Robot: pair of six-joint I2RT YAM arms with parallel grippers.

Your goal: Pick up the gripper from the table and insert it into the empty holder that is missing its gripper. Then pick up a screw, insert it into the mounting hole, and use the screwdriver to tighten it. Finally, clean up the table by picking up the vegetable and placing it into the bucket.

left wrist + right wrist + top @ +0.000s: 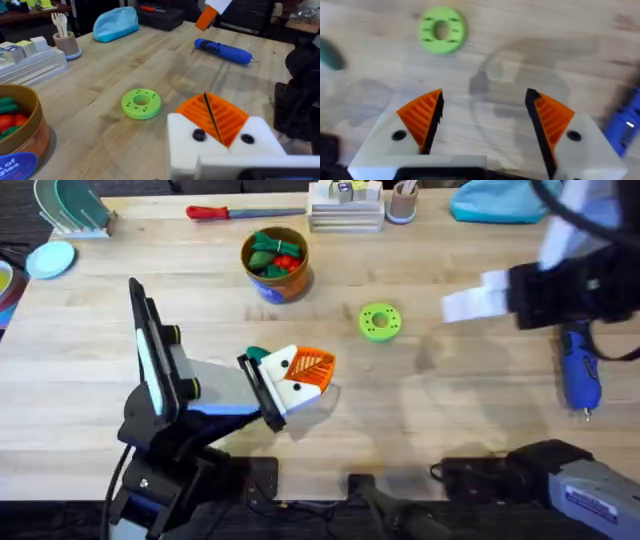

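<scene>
Pale wooden planks with lengthwise grain make up the table (470,430), its far edge lined with clutter and dark floor beyond.

At lower centre of the overhead frame, the left gripper (305,380) has white finger blocks and orange ribbed pads pressed together, clenched with nothing seen between them; its own wrist view shows the two pads (227,117) meeting along a thin dark seam. Just beside it, toward the upper left, a small dark teal-green toy vegetable (257,355) peeks out on the table, mostly hidden, so its long axis cannot be told. Farther up and right lies a flat green ring-shaped disc with an open centre (379,321), and above the vegetable, near the frame's top centre, stands the round orange-brown bucket (276,278) with a blue base band, holding green and red toy vegetables.

At upper right of the overhead frame, the right gripper (470,295) shows blurred and white, pointing left. Its wrist view shows the fingers spread wide, released, with bare wood between the orange pads (422,117). Just below it in the overhead frame, the blue pen-shaped electric screwdriver (579,372) lies flat on the table, its long axis running nearly top to bottom of the frame, thin metal bit pointing toward the bottom edge.

Along the top edge rest a red-handled hand screwdriver (225,212), a light blue pouch (495,202) and a small cup (402,202).
</scene>
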